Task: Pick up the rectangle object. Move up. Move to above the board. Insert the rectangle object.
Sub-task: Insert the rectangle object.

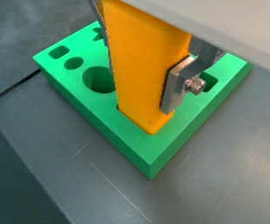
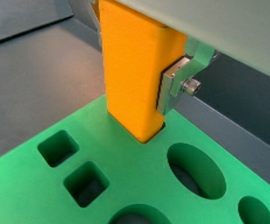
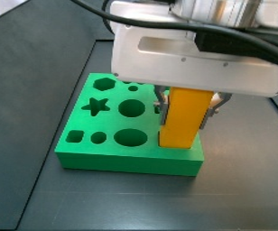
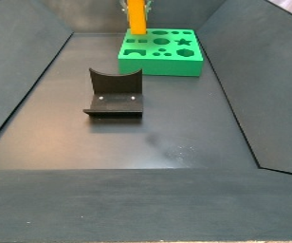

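Tool (image 3: 184, 106), centre-right in a side view, is clamped on the rectangle object (image 3: 184, 117), whose foot already meets the board (image 3: 91, 152). It probably wants to hold the block dead upright, square to its hole, and press down slowly.

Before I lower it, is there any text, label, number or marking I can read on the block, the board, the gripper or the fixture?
None readable in any view.
The rectangle object, held in the gripper over the board: plain orange faces.
The board: only cut-out shapes, no print.
The fixture: dark and unmarked.
The gripper's white housing: no visible lettering.
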